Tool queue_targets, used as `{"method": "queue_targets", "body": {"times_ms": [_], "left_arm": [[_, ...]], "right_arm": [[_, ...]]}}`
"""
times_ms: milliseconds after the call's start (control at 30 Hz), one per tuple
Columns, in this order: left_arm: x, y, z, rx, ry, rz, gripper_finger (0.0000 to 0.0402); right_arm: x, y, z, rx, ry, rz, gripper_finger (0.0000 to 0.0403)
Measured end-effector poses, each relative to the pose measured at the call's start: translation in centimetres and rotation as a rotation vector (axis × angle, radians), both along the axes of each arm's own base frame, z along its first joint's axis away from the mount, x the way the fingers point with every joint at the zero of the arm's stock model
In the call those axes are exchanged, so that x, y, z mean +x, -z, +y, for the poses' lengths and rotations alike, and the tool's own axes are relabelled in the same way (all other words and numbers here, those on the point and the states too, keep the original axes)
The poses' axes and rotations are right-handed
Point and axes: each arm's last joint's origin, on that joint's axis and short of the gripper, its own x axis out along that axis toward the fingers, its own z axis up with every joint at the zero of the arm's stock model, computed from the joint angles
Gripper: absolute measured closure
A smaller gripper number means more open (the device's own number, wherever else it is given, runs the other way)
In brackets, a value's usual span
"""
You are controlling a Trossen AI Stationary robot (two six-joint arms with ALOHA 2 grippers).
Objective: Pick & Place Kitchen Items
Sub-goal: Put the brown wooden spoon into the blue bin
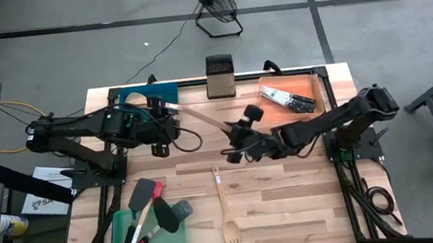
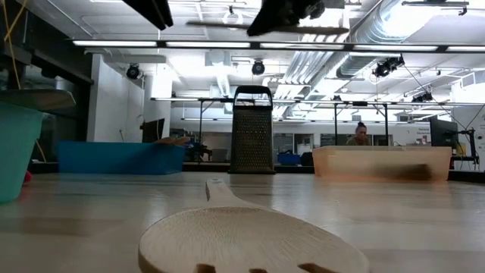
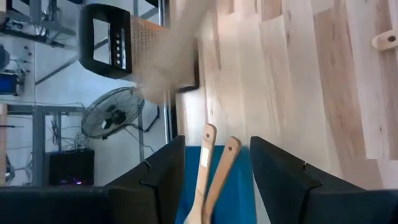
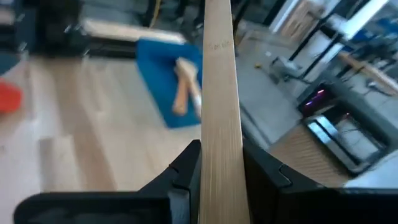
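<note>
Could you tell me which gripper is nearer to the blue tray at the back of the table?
Left. The left gripper hovers at the blue tray's edge; the right gripper, holding a wooden utensil, sits toward the table's middle.

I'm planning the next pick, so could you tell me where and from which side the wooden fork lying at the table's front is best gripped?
Probably at mid-handle, from straight above. The wooden fork lies flat and alone on the table, its slim handle pointing away from the front edge and the wide tined head nearest it. Fingers closing across the narrow handle have bare wood on both sides; the broad head suits them less.
</note>
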Motion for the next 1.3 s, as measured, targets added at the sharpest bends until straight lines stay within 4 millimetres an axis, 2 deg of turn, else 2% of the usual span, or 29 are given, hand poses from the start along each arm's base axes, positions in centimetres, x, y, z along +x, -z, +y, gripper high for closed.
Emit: {"method": "queue_targets", "body": {"times_ms": [67,233,333,500,633,767,867,1100,1300], "left_arm": [[-0.2,0.0,0.1,0.026,-0.017,0.010,0.0226],[-1.5,-0.5,0.7,0.065,-0.090,-0.008,0.0226],[-2.0,-0.6,1.3,0.031,-0.123,-0.054,0.0226],[-2.6,1.0,2.3,-0.029,-0.128,-0.119,0.0226],[-1.7,1.8,2.7,-0.074,-0.060,-0.238,0.0226],[0.0,1.8,2.9,-0.107,0.050,-0.409,0.0226],[1.7,1.5,3.1,-0.128,0.165,-0.574,0.0226],[4.9,1.1,3.7,-0.195,0.422,-0.870,0.0226],[7.3,1.2,3.6,-0.281,0.595,-1.010,0.0226]], "right_arm": [[-0.6,-1.1,-0.4,-0.019,0.031,-0.021,0.0328],[-3.7,-3.5,-1.3,-0.030,0.096,-0.055,0.0328],[-6.2,-3.9,-2.0,-0.005,0.077,-0.169,0.0328],[-10.6,-1.4,-2.7,0.038,-0.040,-0.418,0.0328],[-12.9,1.3,-3.0,0.059,-0.132,-0.593,0.0328],[-13.8,3.2,-3.2,0.071,-0.190,-0.673,0.0328],[-13.8,3.4,-3.1,0.069,-0.235,-0.701,0.0328],[-13.8,2.8,-2.8,0.061,-0.403,-0.747,0.0328],[-13.8,2.4,-2.4,0.056,-0.551,-0.796,0.0328]]}}
